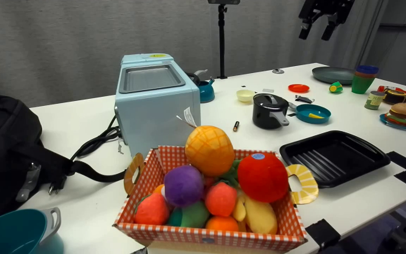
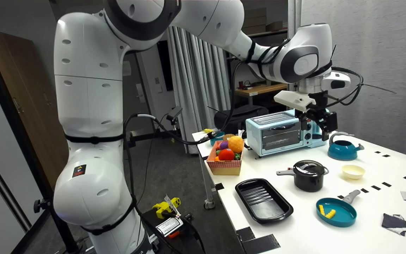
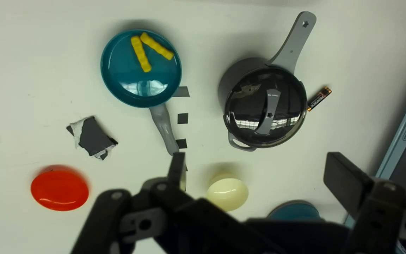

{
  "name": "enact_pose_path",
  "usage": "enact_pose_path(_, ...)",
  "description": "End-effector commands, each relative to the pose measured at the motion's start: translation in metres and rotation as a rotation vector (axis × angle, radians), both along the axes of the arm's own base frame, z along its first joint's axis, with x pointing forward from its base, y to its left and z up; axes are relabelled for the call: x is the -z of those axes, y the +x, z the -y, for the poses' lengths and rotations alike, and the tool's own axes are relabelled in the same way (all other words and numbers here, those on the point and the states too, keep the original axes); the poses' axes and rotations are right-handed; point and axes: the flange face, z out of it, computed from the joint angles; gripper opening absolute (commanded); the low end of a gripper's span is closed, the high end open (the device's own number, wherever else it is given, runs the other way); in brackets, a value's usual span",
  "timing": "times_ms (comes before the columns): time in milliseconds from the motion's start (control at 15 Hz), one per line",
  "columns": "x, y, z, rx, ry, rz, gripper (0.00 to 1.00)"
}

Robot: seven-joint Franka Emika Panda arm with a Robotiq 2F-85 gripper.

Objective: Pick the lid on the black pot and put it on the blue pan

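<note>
The dark, shiny round lid (image 3: 284,106) with a grey strap handle sits on the black pot (image 3: 229,79). In both exterior views the lid (image 1: 268,100) (image 2: 308,167) rests on top of the pot (image 1: 263,116) (image 2: 308,183). The blue pan (image 3: 120,70) stands beside the pot with two yellow strips in it. The pan also shows in both exterior views (image 1: 303,113) (image 2: 344,211). My gripper (image 3: 256,162) is open and empty, high above the table. Its fingers also show in both exterior views (image 1: 315,36) (image 2: 315,132). In the wrist view the pot lies ahead of the fingertips.
A light blue toaster oven (image 2: 280,137) and a teal kettle (image 2: 342,151) stand at the back. A cream bowl (image 3: 227,194), a red plate (image 3: 60,190) and a battery (image 3: 319,98) lie near the pot. A black grill tray (image 2: 264,204) and a fruit basket (image 2: 226,171) line the table's edge.
</note>
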Motion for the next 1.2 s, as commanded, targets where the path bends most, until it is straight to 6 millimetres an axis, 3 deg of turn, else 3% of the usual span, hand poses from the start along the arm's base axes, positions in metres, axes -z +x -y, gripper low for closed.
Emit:
enact_pose_path(0, -0.001, 0.0, 0.0, 0.0, 0.0, -0.001, 1.0)
enact_pose_path(867, -0.001, 0.0, 0.0, 0.0, 0.0, -0.001, 1.0)
enact_pose_path(1133, 0.022, 0.008, -0.009, 0.005, -0.001, -0.032, 1.0)
